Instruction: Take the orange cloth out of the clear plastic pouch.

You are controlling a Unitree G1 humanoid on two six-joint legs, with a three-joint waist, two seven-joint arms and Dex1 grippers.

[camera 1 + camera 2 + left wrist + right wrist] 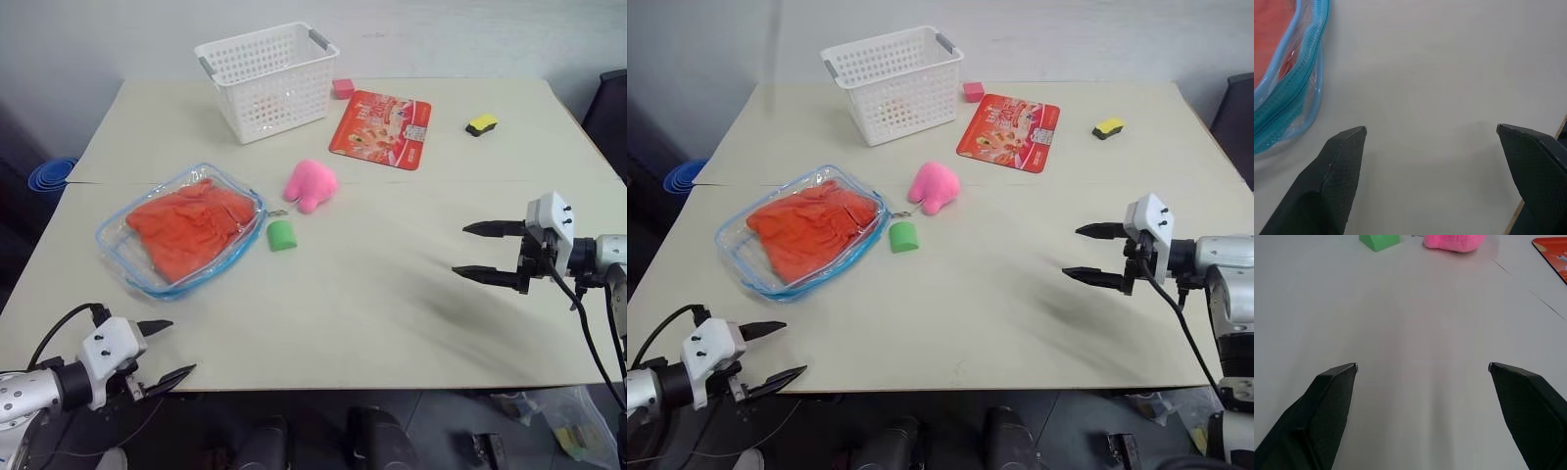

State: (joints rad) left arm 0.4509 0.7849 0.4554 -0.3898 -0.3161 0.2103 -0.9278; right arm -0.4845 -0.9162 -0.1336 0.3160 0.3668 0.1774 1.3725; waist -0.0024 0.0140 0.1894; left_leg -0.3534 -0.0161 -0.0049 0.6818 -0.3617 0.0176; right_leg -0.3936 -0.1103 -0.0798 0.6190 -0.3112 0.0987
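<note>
The orange cloth (188, 227) lies wrinkled inside the clear plastic pouch (116, 247), a flat bag with light-blue edging resting on the left part of the table. Its blue zipper edge (1288, 93) appears in the left wrist view. My left gripper (168, 350) hangs open at the table's near left edge, well short of the pouch and empty. My right gripper (466, 250) is open and empty over the right side of the table, pointing toward the middle, far from the pouch.
A pink plush toy (312, 184) and a small green block (281, 235) sit just right of the pouch. Farther back stand a white lattice basket (266, 80), a small pink cube (343, 88), a red printed packet (381, 128) and a yellow-black item (481, 124).
</note>
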